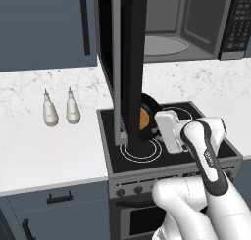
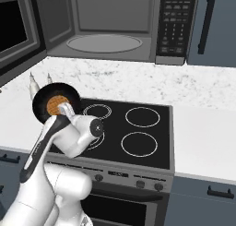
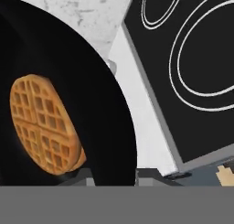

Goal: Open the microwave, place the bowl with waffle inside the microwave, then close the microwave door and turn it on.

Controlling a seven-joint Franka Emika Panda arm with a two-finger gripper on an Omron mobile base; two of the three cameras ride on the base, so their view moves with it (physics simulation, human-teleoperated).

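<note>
The microwave [image 2: 106, 26] stands open, its grey cavity [image 1: 166, 23] bare. Its door [image 1: 132, 62] is swung out to the left and appears edge-on in the left base view, where it hides part of the bowl [image 1: 151, 109]. My gripper [image 2: 64, 110] is shut on the black bowl's [image 2: 55, 100] rim and holds it tilted above the stove's left side. The golden waffle [image 2: 57, 106] lies inside it. In the hand view the bowl [image 3: 91, 81] takes up the left side, with the waffle [image 3: 45, 125] against its floor and my gripper [image 3: 114, 177] at the rim.
The black four-ring stovetop [image 2: 138, 128] lies below the microwave. Two white bottles [image 1: 50, 111] [image 1: 72, 109] stand on the marble counter to its left. The button panel [image 2: 174, 22] is on the microwave's right. A blue-grey cabinet with a dark handle [image 2: 205, 22] flanks it.
</note>
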